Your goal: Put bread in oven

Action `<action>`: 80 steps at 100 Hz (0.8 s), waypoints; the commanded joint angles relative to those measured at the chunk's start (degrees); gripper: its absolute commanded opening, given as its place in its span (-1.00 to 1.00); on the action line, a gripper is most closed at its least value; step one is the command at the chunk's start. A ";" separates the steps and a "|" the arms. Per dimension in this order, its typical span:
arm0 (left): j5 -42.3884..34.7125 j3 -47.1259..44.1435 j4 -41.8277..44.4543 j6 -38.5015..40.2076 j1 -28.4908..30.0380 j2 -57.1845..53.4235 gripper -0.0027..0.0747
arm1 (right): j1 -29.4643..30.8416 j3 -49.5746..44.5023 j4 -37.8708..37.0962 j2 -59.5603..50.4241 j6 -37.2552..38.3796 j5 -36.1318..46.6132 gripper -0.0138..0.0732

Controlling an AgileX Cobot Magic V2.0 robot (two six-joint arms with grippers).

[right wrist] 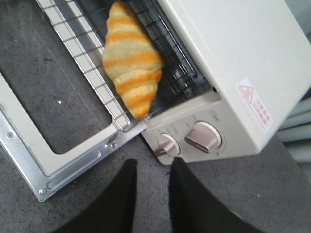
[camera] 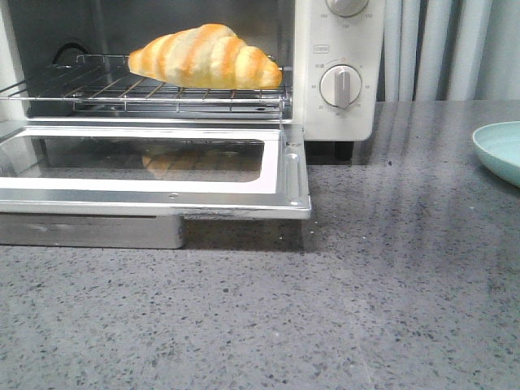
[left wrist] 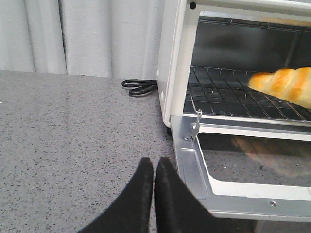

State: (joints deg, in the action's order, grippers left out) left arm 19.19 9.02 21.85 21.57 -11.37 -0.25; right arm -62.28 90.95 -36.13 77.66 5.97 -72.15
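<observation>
The bread (camera: 207,56) is a golden-orange croissant with cream stripes. It lies on the wire rack (camera: 97,91) inside the cream-white oven (camera: 337,73), toward the dial side. The glass door (camera: 280,175) is dropped open and flat. The bread also shows in the left wrist view (left wrist: 286,85) and in the right wrist view (right wrist: 131,60). My left gripper (left wrist: 154,162) is shut and empty, over the counter beside the door's corner. My right gripper (right wrist: 153,162) is open and empty, in front of the dials (right wrist: 201,137). Neither gripper shows in the front view.
A pale green plate (camera: 500,150) sits at the right edge of the grey speckled counter (camera: 366,309). A black power cord (left wrist: 140,87) lies coiled beside the oven. A curtain hangs behind.
</observation>
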 commanded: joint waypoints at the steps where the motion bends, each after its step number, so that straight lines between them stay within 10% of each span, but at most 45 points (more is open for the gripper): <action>1: -4.40 1.57 -0.02 0.00 0.13 -1.59 -0.99 | 0.84 -0.16 -2.34 -3.34 0.53 -2.68 -0.81; 80: -4.40 1.57 -0.02 0.00 0.13 -1.59 -0.99 | 2.43 -8.56 -5.36 -11.06 2.50 0.96 -0.85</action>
State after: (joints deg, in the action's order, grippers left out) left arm 19.06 9.02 21.85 21.57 -11.37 -0.25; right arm -61.09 83.87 -38.49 70.80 6.80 -72.15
